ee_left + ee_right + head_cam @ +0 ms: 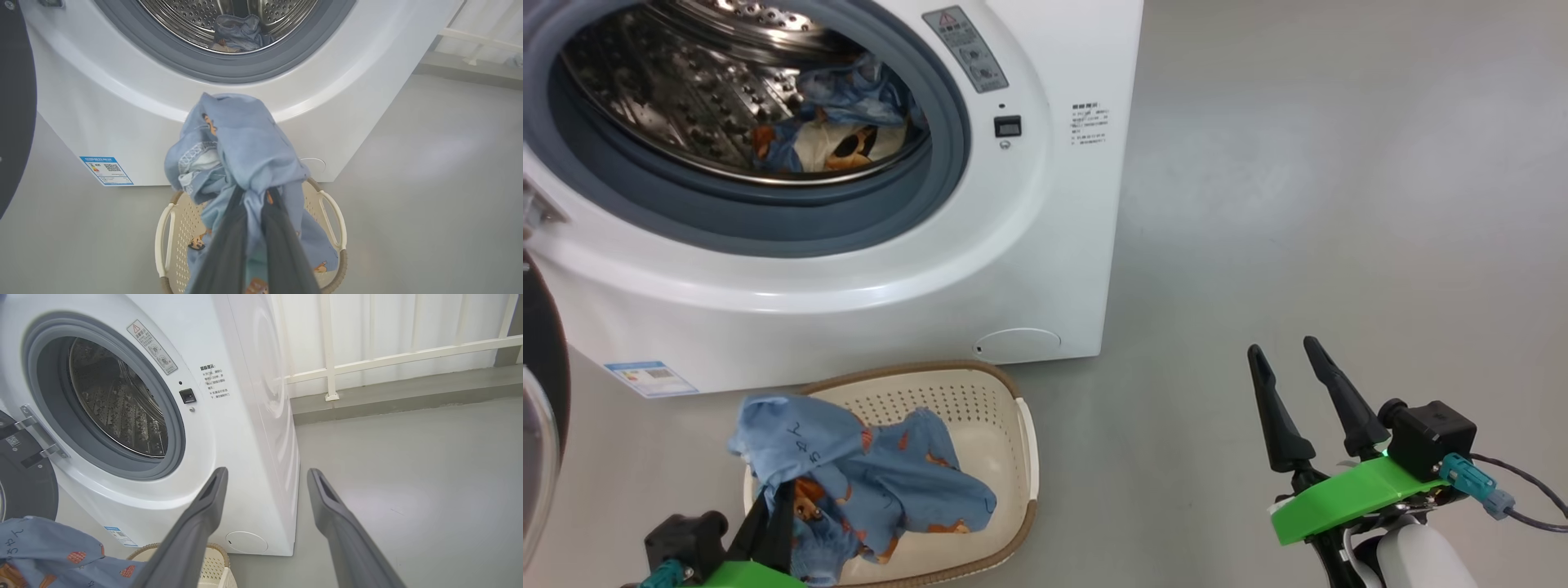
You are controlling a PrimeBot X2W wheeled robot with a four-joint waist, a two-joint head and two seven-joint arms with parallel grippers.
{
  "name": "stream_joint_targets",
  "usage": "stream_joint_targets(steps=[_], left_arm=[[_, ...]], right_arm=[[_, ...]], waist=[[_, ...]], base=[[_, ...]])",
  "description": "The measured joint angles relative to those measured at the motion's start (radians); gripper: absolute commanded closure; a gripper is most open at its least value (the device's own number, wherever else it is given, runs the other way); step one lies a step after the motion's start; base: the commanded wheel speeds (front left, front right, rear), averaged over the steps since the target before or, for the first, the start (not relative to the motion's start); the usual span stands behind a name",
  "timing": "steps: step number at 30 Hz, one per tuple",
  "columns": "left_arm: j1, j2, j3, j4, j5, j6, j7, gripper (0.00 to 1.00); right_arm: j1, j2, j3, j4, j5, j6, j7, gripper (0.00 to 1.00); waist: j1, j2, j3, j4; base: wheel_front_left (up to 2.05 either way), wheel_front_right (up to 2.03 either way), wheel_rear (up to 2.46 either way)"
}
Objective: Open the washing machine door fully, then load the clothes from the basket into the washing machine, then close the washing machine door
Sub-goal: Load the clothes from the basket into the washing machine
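The washing machine [1029, 245] stands open, its door [541, 384] swung out at the far left. One bundle of blue printed clothes [837, 122] lies in the steel drum. A second bundle of clothes [874, 478] is lifted partly out of the cream basket [1013, 482] on the floor in front. My left gripper [772, 502] is shut on this bundle; the left wrist view shows the fabric [245, 151] bunched over my left gripper [255, 195] above the basket [333, 212]. My right gripper [1286, 355] hangs open and empty at the right, away from the machine [245, 416].
Bare grey floor [1339, 204] spreads to the right of the machine. A white railing [388, 355] runs along the wall behind it. A blue label [649, 377] marks the machine's lower left corner. The door's hinge [39, 435] juts out at the opening's left.
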State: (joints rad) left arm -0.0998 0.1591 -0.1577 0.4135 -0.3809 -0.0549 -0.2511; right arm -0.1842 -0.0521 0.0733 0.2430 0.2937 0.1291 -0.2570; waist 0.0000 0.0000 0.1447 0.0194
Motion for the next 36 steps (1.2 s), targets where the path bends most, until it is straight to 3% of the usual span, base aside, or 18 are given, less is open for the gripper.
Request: stream_joint_targets(steps=[6, 20, 29, 36], left_arm=[[0.017, -0.036, 0.051, -0.063, 0.035, -0.039, 0.0, 1.0], [-0.051, -0.061, 0.159, -0.165, 0.068, -0.07, 0.0, 1.0], [-0.253, -0.035, 0.168, -0.18, -0.01, -0.073, -0.003, 1.0], [-0.436, 0.033, 0.174, -0.141, -0.058, -0.073, -0.004, 1.0]], right_arm=[[0.001, 0.0, -0.003, -0.002, 0.0, 0.0, 0.0, 0.0], [0.002, 0.0, -0.009, -0.021, 0.0, 0.0, 0.0, 0.0], [-0.033, 0.0, -0.012, -0.044, 0.0, 0.0, 0.0, 0.0], [-0.069, 0.0, 0.0, -0.07, 0.0, 0.0, 0.0, 0.0]], waist=[[0.0, 0.0, 0.0, 0.006], [0.0, 0.0, 0.075, -0.008], [0.0, 0.0, 0.17, -0.033], [0.0, 0.0, 0.257, -0.061]], base=[[0.0, 0.0, 0.0], [0.0, 0.0, 0.0], [0.0, 0.0, 0.0], [0.0, 0.0, 0.0]])
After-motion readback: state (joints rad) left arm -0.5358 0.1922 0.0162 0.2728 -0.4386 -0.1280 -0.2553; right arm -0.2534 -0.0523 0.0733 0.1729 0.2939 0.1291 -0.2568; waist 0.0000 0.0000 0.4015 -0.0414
